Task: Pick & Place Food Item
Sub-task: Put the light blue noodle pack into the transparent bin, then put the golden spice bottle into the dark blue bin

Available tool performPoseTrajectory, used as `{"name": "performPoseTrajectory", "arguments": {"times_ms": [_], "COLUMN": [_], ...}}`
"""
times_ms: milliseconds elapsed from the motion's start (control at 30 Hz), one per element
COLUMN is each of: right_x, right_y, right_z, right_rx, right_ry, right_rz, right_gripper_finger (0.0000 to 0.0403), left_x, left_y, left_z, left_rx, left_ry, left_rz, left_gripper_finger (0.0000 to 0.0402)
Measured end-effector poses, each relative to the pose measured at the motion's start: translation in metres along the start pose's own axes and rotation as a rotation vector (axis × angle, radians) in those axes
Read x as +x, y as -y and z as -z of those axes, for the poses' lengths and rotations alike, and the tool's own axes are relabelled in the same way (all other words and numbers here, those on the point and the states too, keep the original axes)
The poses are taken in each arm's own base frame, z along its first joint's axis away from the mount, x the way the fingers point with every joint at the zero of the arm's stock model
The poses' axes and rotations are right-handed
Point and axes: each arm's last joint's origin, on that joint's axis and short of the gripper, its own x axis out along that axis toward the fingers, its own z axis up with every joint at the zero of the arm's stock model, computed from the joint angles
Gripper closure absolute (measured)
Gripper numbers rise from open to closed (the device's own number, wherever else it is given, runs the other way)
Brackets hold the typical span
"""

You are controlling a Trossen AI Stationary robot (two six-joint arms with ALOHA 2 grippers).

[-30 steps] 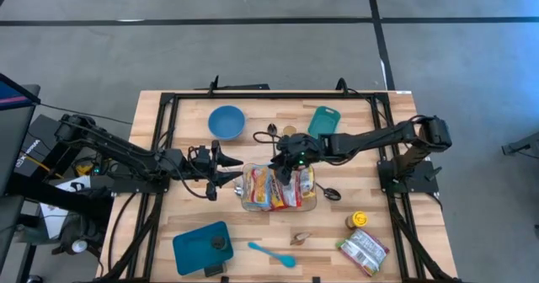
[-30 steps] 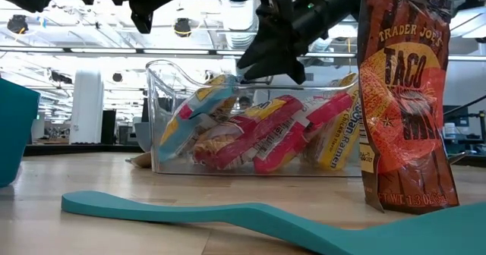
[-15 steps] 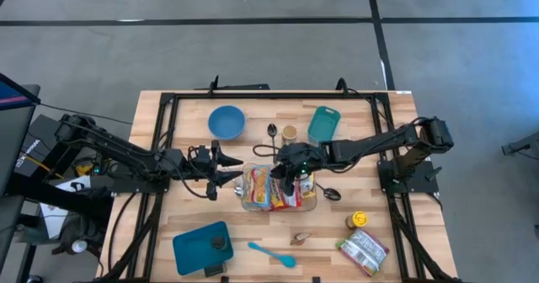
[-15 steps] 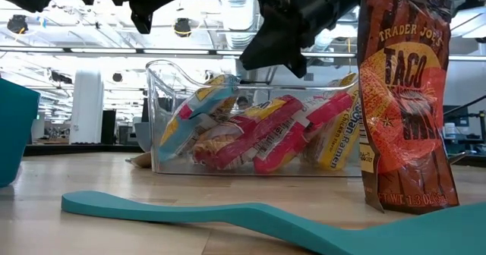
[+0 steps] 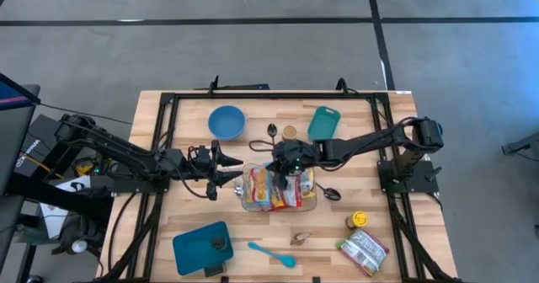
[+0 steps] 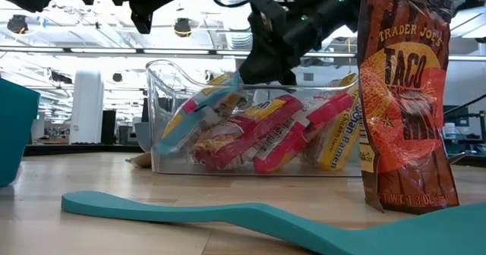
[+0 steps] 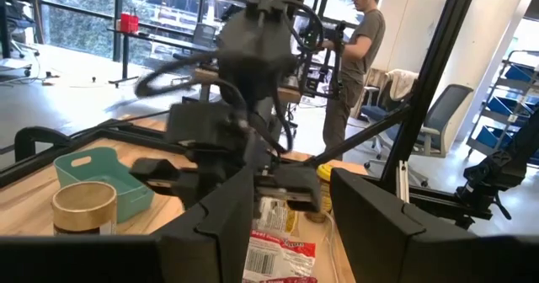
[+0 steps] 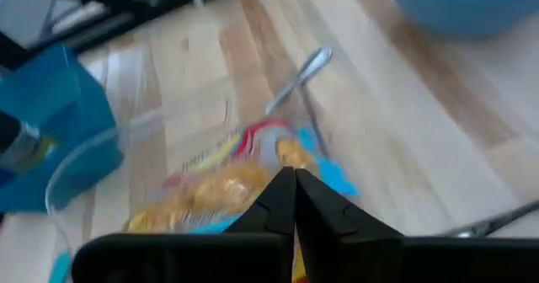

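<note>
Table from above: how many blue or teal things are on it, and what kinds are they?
Blue bowl: 1
Teal boxes: 2, a small box and a big box
Teal spatula: 1
Total: 4

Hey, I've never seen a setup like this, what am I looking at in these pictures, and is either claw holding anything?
It is a robot with two dark arms at a wooden table. One picture looks straight down, one looks level across the tabletop, and two come from cameras on the wrists. In the middle stands a clear bin of ramen packets. Around it lie a blue bowl, a teal spatula and a taco seasoning packet. The right gripper is over the bin, its fingers pressed together, apparently pinching a packet's edge, though that is blurred. The left gripper waits beside the bin, part open, holding nothing.
</note>
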Motion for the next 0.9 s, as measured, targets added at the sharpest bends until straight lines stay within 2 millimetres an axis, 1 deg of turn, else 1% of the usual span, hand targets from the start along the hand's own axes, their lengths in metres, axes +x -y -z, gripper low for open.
{"name": "performPoseTrajectory", "arguments": {"times_ms": [167, 300, 400, 500, 667, 900], "right_x": [0.0, 0.006, 0.005, 0.002, -0.011, -0.034], "right_y": [0.004, 0.006, 0.002, -0.001, -0.008, -0.017], "right_z": [-0.002, 0.004, 0.001, 0.002, -0.011, -0.021], "right_rx": [0.009, 0.009, 0.006, -0.003, -0.029, -0.087], "right_ry": [-0.002, -0.035, -0.027, -0.031, 0.025, 0.074], "right_rz": [-0.013, -0.012, -0.059, -0.068, -0.095, -0.098], "right_gripper_finger": [0.0401, 0.0402, 0.0402, 0.0402, 0.0402, 0.0403], "left_x": [0.0, 0.0, 0.0, 0.0, 0.0, 0.0], "left_y": [0.0, 0.0, 0.0, 0.0, 0.0, 0.0], "left_z": [0.0, 0.0, 0.0, 0.0, 0.0, 0.0], "left_rx": [0.001, 0.001, 0.002, 0.002, 0.002, 0.001], "left_ry": [0.0, -0.001, -0.001, -0.002, -0.001, -0.002], "left_rz": [0.0, 0.0, 0.0, 0.0, 0.0, 0.001], "left_gripper_finger": [0.0247, 0.0247, 0.0247, 0.0247, 0.0247, 0.0247]}}
